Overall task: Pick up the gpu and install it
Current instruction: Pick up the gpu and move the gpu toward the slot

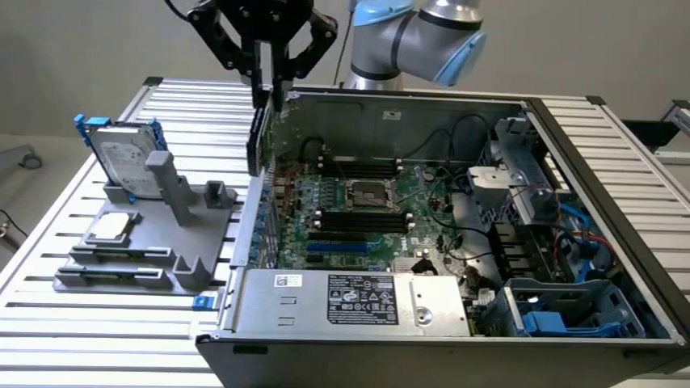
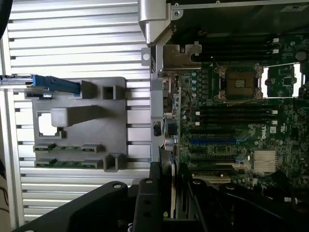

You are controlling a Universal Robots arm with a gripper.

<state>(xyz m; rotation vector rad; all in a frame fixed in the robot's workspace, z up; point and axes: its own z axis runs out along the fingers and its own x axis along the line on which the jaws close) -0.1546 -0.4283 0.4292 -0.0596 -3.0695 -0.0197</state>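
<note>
My gripper [image 1: 271, 87] hangs over the open computer case's [image 1: 389, 103] back corner, on the exterior view's left, shut on the gpu [image 1: 258, 133]. The gpu is a thin dark card held upright and edge-on, reaching down along the case's wall beside the motherboard [image 1: 361, 214]. In the wrist view the gpu [image 2: 174, 186] shows as a narrow pale-edged strip between my dark fingers [image 2: 153, 193], above the board's expansion slots [image 2: 212, 142]. Its lower edge is above the slots and apart from them.
A grey holder [image 1: 140, 242] stands on the slatted table [image 1: 65, 323] at the exterior view's left, with a silver hard drive in a blue frame [image 1: 122, 158] upright in it. The case holds a power supply [image 1: 361, 301], cables [image 1: 464, 202] and a blue drive cage [image 1: 566, 311].
</note>
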